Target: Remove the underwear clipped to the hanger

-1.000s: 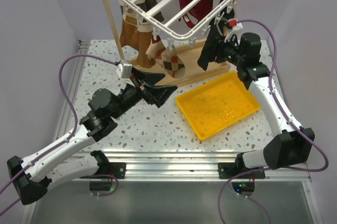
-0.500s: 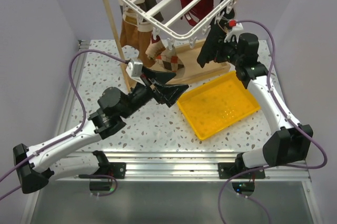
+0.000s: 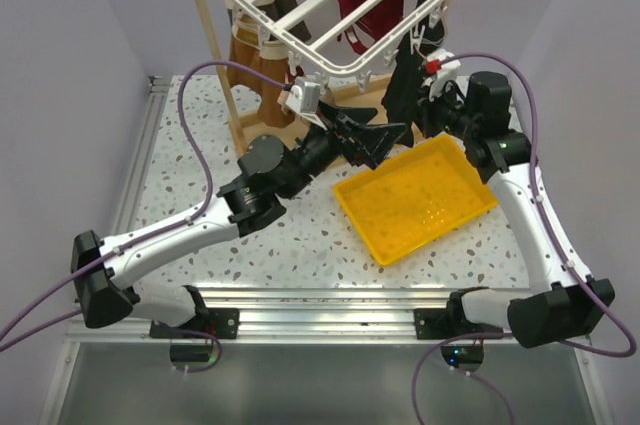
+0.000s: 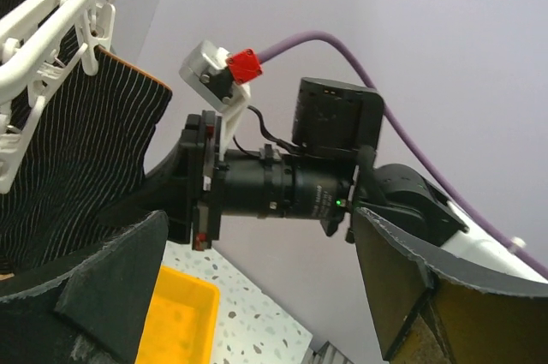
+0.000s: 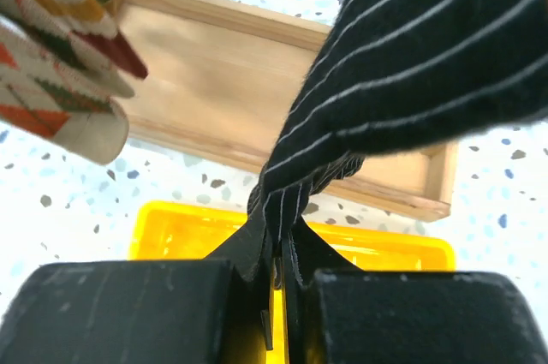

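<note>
The right tool is pinched shut on the lower fold of the black pinstriped fabric underwear, which hangs clipped under the right end of the white plastic slatted hanger. The left tool gapes wide and empty just below the hanger. Judging by this, 0 pieces are freed, and a brown brief under the hanger's left end waits too.

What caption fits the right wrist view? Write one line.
Right gripper shut on the black pinstriped underwear, yellow tray and wooden stand base beyond.
</note>
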`<state>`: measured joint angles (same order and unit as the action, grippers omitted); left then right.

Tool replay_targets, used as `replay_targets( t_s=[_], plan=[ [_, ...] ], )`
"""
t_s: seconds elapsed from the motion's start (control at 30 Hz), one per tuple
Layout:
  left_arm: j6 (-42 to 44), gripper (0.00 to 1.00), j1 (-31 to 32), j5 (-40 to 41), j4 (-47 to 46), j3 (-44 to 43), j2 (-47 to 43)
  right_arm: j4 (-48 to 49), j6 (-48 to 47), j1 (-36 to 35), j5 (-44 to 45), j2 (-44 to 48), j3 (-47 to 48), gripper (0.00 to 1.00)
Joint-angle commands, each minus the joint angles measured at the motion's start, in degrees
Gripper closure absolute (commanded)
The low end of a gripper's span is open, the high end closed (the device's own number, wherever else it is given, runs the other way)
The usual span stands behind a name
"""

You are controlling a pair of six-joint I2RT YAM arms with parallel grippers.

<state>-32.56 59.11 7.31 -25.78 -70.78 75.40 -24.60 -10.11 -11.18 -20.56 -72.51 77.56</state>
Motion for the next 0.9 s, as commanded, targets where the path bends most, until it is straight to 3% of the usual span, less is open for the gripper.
replay_targets(
  t_s=[0.0,0.13,0.33,0.67,0.87],
  plan=[
    [-0.9,0.08,0.6,4.7,-4.5,-5.3,3.6,-3.7,-6.0,0.3,1.7,2.6,2.7,1.0],
    [0.7,0.1,0.6,6.7,-6.0,-7.7,6.6,-4.3,-6.7,2.6,1.5,2.3,4.9,1.0],
    [2.2,0.12,0.4,8.1,-6.2,-11.2,10.6,-3.6,-1.8,14.5,-12.3,-1.4,8.4,1.0],
    [-3.0,0.24,-2.5,5.9,-1.2,-24.3,21.4,2.1,1.3,14.8,-21.7,-2.3,5.6,1.0],
    [-7.5,0.25,-3.0,13.1,6.8,-33.0,26.5,5.2,3.1,14.8,-23.1,-2.0,3.6,1.0]
  ],
)
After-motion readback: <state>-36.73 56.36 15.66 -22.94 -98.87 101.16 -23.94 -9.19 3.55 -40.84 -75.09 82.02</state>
